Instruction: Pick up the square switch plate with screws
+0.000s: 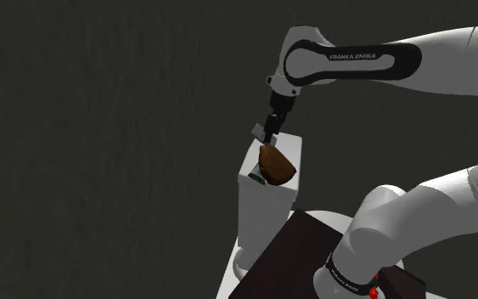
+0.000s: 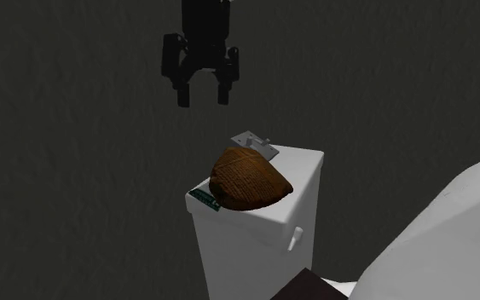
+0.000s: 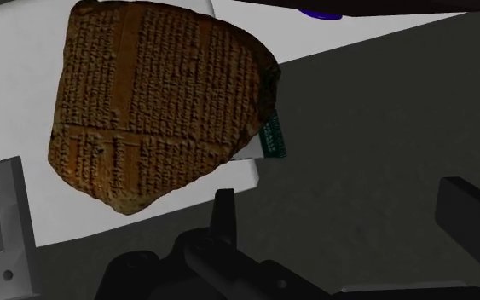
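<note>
Brown inscribed tablet (image 2: 246,179) lies on the lid of a white tank (image 2: 302,175). It covers most of a flat green-edged item (image 2: 204,198), whose edge pokes out at the second exterior view's left; can't tell what that item is. Black claw (image 2: 204,99) hangs above the tank's left part in that view, pointing straight down. Its fingers (image 2: 184,92) are spread wide with nothing between them, clear of everything. Grey square switch plate (image 2: 253,145) sits at the lid's far corner, just behind the tablet, lower than the claw and to its right. Whether it touches the tablet, can't tell. Shoulder view: white arm (image 1: 449,51) comes in from the right and bends down at the wrist, with the claw overlapping the plate. Wrist view: plate is cut off by the frame edge with its toggle showing, and the tablet is just beside it.
</note>
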Controlling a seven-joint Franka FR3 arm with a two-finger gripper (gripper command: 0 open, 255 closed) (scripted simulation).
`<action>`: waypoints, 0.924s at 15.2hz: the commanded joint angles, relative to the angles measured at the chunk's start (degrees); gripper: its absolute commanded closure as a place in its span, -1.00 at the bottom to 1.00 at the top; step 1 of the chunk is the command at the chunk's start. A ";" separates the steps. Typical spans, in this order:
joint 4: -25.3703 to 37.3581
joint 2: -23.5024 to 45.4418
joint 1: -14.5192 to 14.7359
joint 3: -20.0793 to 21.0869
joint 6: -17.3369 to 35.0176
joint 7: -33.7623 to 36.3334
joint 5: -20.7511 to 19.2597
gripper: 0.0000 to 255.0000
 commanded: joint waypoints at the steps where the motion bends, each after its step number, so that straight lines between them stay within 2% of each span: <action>1: 1.32 2.97 -0.46 -2.00 1.71 -2.85 -0.75 -1.00; 8: 8.07 15.14 -1.52 -8.65 7.18 -12.77 -1.06 -1.00; 14: 16.80 27.18 -2.42 -13.40 10.10 -21.87 1.90 -1.00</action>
